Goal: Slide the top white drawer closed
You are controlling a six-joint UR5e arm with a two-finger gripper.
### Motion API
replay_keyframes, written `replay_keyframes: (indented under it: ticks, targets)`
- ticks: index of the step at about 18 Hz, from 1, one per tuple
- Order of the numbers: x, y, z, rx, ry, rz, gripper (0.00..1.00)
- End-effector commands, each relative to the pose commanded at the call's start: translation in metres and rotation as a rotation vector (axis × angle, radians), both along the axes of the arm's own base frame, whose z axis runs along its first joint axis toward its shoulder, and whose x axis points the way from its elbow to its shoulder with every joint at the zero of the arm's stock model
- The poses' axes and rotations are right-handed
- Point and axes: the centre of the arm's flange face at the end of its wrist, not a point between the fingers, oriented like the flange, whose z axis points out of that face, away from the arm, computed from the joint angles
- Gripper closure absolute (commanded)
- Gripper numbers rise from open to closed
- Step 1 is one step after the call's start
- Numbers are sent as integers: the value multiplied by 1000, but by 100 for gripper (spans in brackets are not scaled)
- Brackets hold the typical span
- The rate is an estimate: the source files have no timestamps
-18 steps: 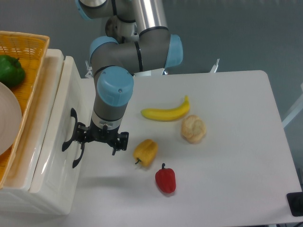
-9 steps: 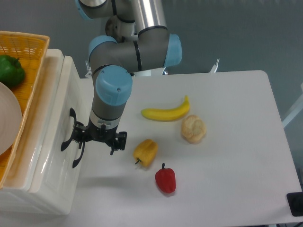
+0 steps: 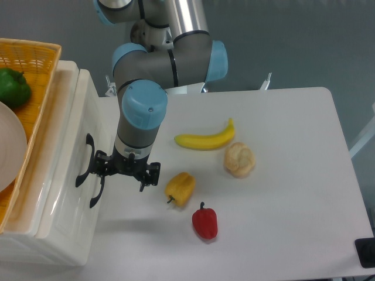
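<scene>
At the far left, around nine o'clock, a cream-white cabinet (image 3: 64, 234) fills the edge of the view. An orange-yellow woven basket (image 3: 32, 55) sits on top of it, toward ten o'clock. Inside the basket are a green pepper (image 3: 13, 86) and part of a white plate (image 3: 10, 145); the rest is cut off by the frame.

The top white drawer (image 3: 58, 146) is just below the basket, its front panel carrying a curved black handle (image 3: 88, 158). The drawer looks nearly or fully pushed in, with its front roughly in line with the cabinet face, though a small gap cannot be ruled out from this angle. If so, the closing push is mostly done and only a final seating, if any, is left. No contents of the drawer are visible. The lower drawer handle (image 3: 95, 196) sits slightly below and to the right.

Just right of the handles, the gripper (image 3: 126, 171) hangs from the grey and blue arm (image 3: 152, 76), close to the drawer front. Its fingers are spread wide open.

Further right, on the white table (image 3: 293, 205), lie a yellow pepper (image 3: 180, 188), a red pepper (image 3: 205, 222), a banana (image 3: 205, 140) and a bread roll (image 3: 239, 159).
</scene>
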Motion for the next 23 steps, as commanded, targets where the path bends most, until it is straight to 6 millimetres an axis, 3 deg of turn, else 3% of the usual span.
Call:
replay_keyframes:
  ticks: [4, 9, 13, 17, 20, 23]
  targets:
    - [-22, -11, 3, 4, 6, 33, 0]
    - [-58, -24, 31, 12, 95, 59, 0]
    - [-94, -57, 53, 33, 157, 35, 0]
    - [-121, -85, 51, -1, 202, -63, 0]
    - [-138, -114, 67, -20, 229, -87, 0]
    - [-158, -139, 63, -55, 226, -175, 0]
